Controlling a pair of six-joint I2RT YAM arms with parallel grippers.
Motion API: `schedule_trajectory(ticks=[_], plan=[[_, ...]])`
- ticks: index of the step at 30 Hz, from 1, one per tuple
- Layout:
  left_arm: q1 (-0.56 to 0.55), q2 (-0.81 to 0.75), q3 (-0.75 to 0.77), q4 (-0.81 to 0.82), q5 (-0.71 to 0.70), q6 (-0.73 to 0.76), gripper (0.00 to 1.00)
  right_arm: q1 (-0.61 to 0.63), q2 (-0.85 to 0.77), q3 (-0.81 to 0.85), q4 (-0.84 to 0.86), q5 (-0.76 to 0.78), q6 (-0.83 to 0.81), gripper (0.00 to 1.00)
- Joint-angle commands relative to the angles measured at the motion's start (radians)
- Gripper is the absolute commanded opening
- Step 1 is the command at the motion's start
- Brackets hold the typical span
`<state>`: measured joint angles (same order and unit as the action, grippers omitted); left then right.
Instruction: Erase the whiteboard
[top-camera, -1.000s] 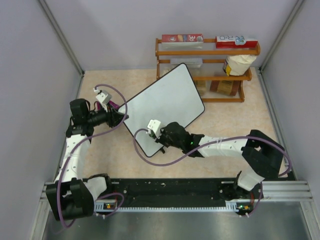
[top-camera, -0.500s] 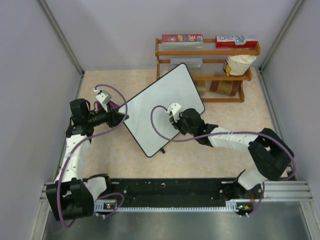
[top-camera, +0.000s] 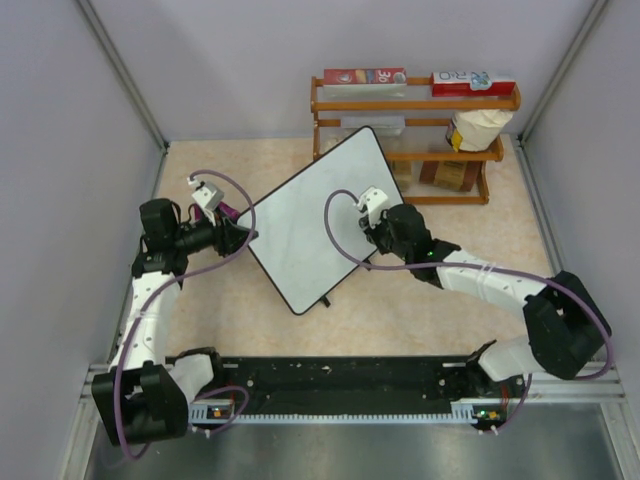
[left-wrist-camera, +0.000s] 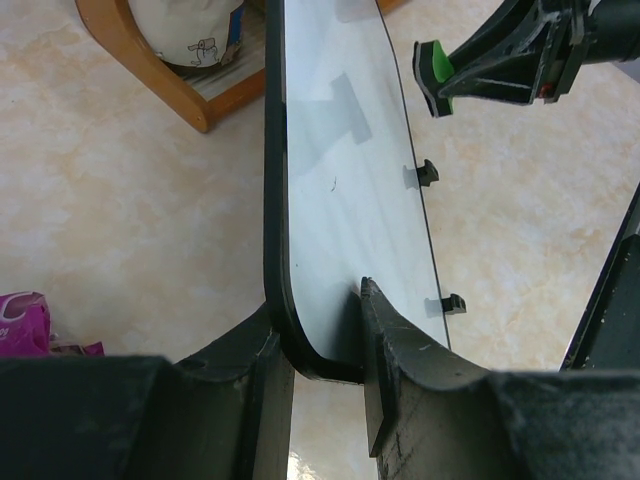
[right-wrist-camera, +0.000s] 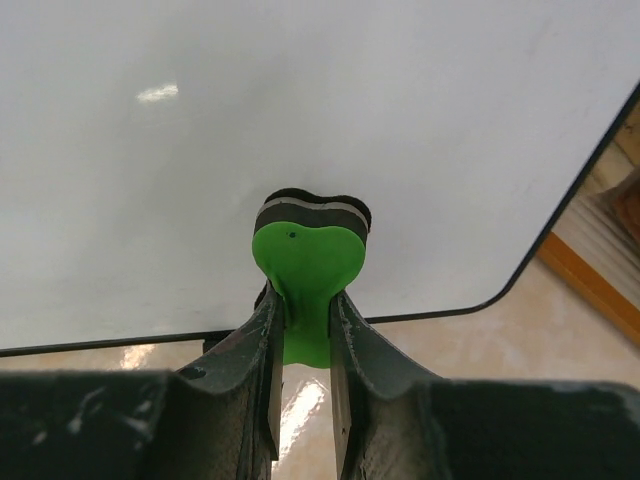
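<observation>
**Whiteboard position and orientation.** The whiteboard is held at a tilt over the counter directly in front of the wooden rack. Its far corner overlaps the rack's lower shelves in the top view. The long axis runs diagonally: one short end points toward the rack and the other points away from it, toward the left arm. The glossy white face is turned up toward the top camera. Small black feet project from the long edge on the side away from the rack.

**Left gripper.** The left gripper is at the short end farthest from the rack. Its fingers are closed on the board's black-framed edge, one finger on each face.

**Right gripper.** The right gripper is over the half of the board nearer the rack. It is closed on the stem of a green eraser.

**View-specific detail.**
- The left wrist view shows the whiteboard almost edge-on, with the left gripper clamped at a rounded corner. It also shows two feet along the board's right edge and the green eraser just off that edge. A curved wooden leg of the rack appears beyond the board.
- The right wrist view shows the eraser up close: between the fingers of the right gripper, the eraser's dark pad is held clear of the white face of the whiteboard, near a rounded corner.
- The top view alone shows the full outline and diagonal heading.
</observation>
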<state>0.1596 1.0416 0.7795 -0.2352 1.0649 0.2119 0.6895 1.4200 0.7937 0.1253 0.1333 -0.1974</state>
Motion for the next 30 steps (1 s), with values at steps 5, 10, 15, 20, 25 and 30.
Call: schedule_trajectory(ticks=[5, 10, 15, 20, 25, 30], plan=[[-0.018, -0.028, -0.028, 0.008, -0.028, 0.156, 0.0, -0.031, -0.154, 0.038, -0.076, 0.008, -0.004, 0.0], [-0.017, -0.026, -0.026, 0.004, -0.029, 0.158, 0.02, -0.047, -0.202, 0.041, -0.182, -0.011, -0.013, 0.0], [-0.017, -0.034, -0.023, 0.005, -0.028, 0.149, 0.17, -0.102, -0.234, 0.07, -0.32, -0.012, -0.002, 0.0], [-0.017, -0.04, -0.025, 0.014, -0.033, 0.138, 0.25, -0.18, -0.239, 0.084, -0.44, -0.026, -0.002, 0.0], [-0.017, -0.037, -0.019, 0.027, -0.051, 0.123, 0.26, -0.254, -0.243, 0.061, -0.533, -0.029, -0.033, 0.0], [-0.015, -0.019, -0.005, 0.028, -0.082, 0.126, 0.04, -0.298, -0.251, 0.033, -0.573, -0.024, -0.057, 0.0]])
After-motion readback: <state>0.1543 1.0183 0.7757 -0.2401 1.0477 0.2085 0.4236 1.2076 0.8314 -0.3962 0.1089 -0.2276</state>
